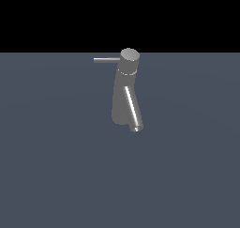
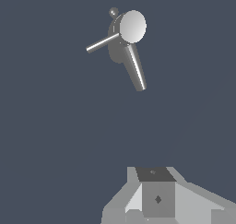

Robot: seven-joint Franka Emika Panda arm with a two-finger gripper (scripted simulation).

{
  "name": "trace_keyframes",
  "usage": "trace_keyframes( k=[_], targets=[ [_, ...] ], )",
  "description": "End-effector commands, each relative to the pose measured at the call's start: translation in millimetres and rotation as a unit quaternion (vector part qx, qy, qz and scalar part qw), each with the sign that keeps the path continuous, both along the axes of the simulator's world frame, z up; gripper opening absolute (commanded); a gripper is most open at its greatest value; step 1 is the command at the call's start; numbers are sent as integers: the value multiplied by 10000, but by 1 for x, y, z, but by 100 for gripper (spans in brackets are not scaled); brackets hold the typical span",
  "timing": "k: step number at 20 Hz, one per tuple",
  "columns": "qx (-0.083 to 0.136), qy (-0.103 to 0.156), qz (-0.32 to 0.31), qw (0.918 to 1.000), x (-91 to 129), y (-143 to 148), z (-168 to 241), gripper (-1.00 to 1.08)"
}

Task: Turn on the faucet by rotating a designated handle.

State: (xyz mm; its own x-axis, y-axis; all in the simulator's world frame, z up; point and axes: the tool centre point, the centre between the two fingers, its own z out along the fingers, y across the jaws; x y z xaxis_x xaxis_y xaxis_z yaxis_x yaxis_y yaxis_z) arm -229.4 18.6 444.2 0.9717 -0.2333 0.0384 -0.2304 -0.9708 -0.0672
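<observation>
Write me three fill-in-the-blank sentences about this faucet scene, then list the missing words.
1. In the exterior view, the handle projects from the faucet cap toward that view's ____.
2. The spout is ____ than the handle.
3. The gripper is ____ the faucet, not touching it.

Missing words: left; thicker; apart from

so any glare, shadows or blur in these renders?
Exterior view: sharp, a bright streak along the faucet spout, no cast shadow on the floor, upper band plain black. Wrist view: the cap face is blown out near white, the handle shows a highlight, no blur; the gripper fingers show at the edge.
</observation>
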Motion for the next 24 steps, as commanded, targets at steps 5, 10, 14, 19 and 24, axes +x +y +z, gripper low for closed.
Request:
trace_keyframes(
  k=[5, 10, 14, 19, 24],
  targets=[
    [289, -245, -762, 9964, 22, 16, -28, -100],
    [501, -430, -1321, 9890, 41, 26, -47, -100],
    [662, -571, -1745, 9808, 57, 33, -62, -100],
    [856, -743, -2254, 9676, 78, 41, -78, -100],
    [1044, -911, -2747, 9515, 101, 46, -93, -100]
  ],
)
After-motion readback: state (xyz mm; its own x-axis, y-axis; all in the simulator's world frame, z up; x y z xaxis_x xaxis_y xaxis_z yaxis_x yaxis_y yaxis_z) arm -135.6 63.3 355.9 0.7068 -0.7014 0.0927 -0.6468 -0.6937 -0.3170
